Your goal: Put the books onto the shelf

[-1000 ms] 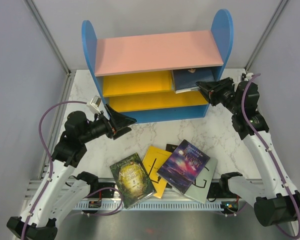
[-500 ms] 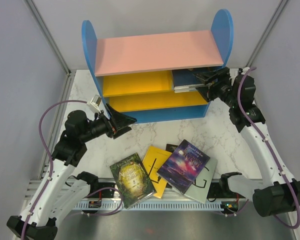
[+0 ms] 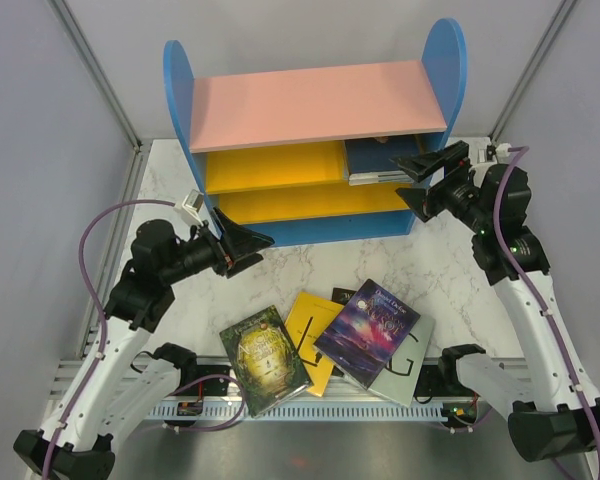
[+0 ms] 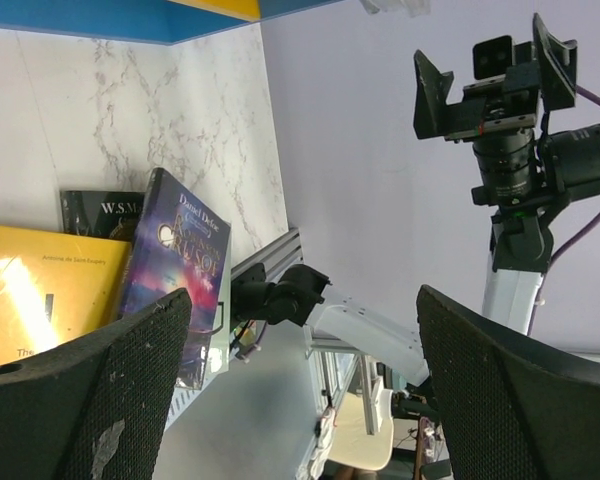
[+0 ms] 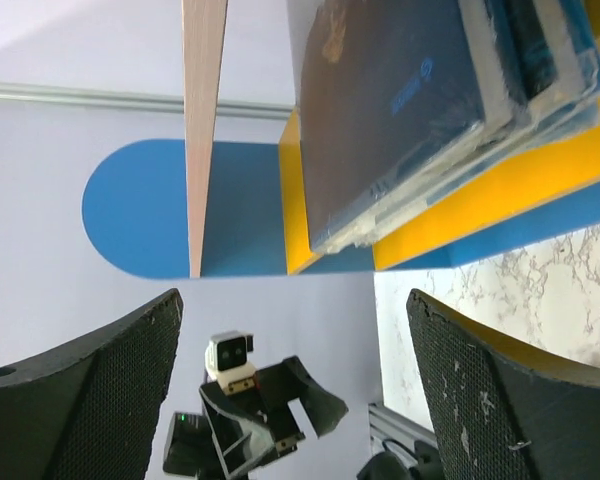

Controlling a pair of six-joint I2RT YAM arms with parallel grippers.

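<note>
- The small bookcase (image 3: 310, 105), with rounded blue side panels, a pink top board and two yellow shelves, stands at the far side of the white marbled worktop (image 3: 460, 270).
- A dark navy paperback (image 3: 375, 158) tops a flat stack of thin books on the bookcase's upper yellow shelf, against its right side panel.
- The right end effector (image 3: 412, 178) hovers just in front of that stack, at the bookcase's right front edge, its fingers spread wide with nothing between them.
- The left end effector (image 3: 260, 250) hangs near the bookcase's lower left corner, fingers likewise wide apart and empty.
- Well in front of the bookcase, five more books lie overlapping on the worktop: a green-gold forest paperback (image 3: 264, 358), a yellow paperback (image 3: 315, 335), a mostly covered black paperback (image 3: 342, 294), and a purple fantasy paperback (image 3: 368, 328) resting on a pale grey paperback (image 3: 408, 365).
</note>
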